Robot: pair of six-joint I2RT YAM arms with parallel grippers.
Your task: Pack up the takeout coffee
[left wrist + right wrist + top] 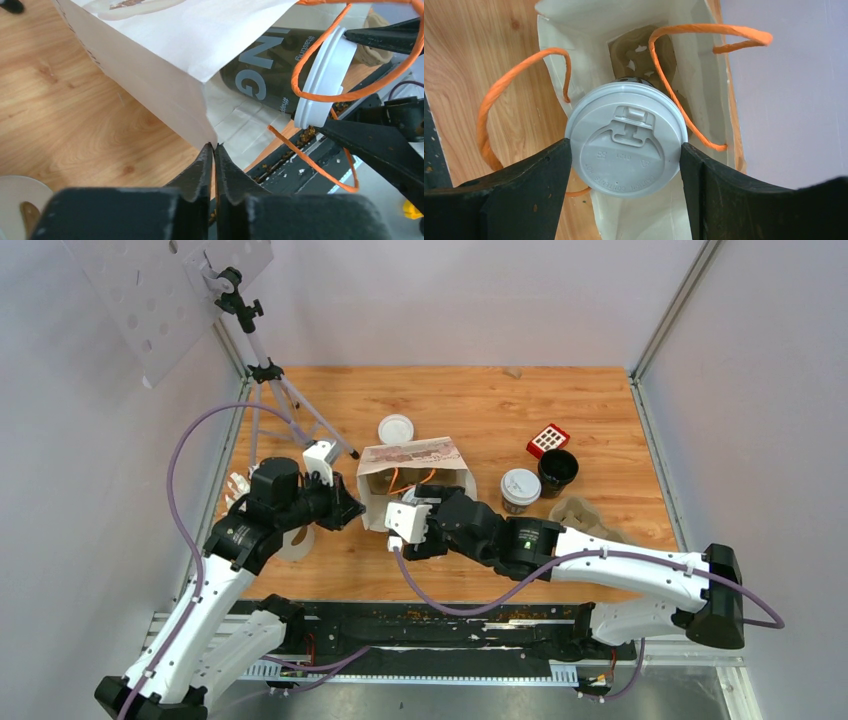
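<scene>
A white paper bag (415, 472) with orange handles stands open at the table's middle. My right gripper (625, 146) is shut on a takeout coffee (624, 125), gripping its white sip lid at the bag's mouth. The left wrist view shows that cup's dark printed side (260, 65) reaching into the bag (165, 45). My left gripper (214, 146) is shut on the bag's near corner edge. A second takeout coffee (520, 488) with a white lid stands on the table to the right of the bag. A brown cardboard carrier (639, 55) lies deep inside the bag.
A loose white lid (396, 428) lies behind the bag. A black cup (558, 470), a red box (548, 440) and a cardboard carrier (585, 515) sit at the right. A white roll of tape lies under my left arm. A tripod (270, 380) stands at the back left.
</scene>
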